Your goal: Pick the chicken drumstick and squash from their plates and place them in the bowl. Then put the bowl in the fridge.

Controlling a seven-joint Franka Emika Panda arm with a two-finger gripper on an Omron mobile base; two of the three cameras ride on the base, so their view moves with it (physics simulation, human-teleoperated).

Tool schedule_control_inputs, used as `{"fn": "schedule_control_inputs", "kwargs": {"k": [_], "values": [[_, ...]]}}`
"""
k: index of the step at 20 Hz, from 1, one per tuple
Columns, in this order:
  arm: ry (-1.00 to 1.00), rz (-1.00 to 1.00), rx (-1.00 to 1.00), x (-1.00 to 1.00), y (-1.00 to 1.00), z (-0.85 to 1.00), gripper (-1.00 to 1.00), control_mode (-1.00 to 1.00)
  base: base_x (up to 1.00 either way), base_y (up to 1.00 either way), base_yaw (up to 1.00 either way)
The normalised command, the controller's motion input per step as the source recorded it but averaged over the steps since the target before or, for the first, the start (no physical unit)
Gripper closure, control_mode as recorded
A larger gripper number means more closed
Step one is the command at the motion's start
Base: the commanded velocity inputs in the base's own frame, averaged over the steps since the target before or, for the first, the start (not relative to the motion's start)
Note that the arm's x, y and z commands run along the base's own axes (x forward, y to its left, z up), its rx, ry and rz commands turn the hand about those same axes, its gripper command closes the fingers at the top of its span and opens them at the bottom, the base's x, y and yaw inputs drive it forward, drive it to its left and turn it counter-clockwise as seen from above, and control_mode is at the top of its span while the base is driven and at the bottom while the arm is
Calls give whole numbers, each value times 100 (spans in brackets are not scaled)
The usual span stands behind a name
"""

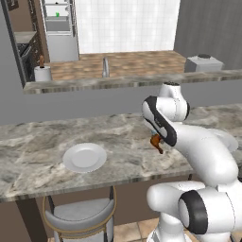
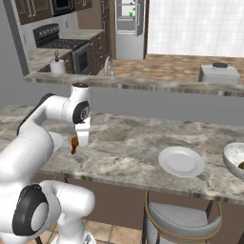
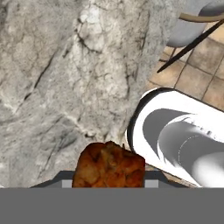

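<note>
Above the marble counter [image 2: 124,138], the gripper [image 2: 76,143] hangs with its jaws clamped on the chicken drumstick [image 2: 74,144], well clear of the empty plate [image 2: 181,161]. Further right sits the bowl [image 2: 234,159], something dark already inside, perhaps the squash. Dropping the drumstick in and carrying the bowl to the fridge [image 2: 128,28] remain.

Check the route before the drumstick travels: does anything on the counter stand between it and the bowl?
The jaws hold the reddish-brown chicken drumstick above the marble counter. An empty round white plate lies flat between it and the off-white bowl; nothing tall blocks a raised carry.
</note>
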Motion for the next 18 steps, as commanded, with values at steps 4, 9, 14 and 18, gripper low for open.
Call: {"fn": "schedule_control_inputs", "kwargs": {"k": [4, 9, 14, 18], "values": [[10, -4, -17, -1, -41, 9, 100, -100, 0, 0, 0], [6, 0, -12, -1, -45, 5, 100, -100, 0, 0, 0], [0, 0, -6, -3, -52, 1, 100, -100, 0, 0, 0], [0, 0, -4, 0, -55, 0, 100, -100, 0, 0, 0]]}}
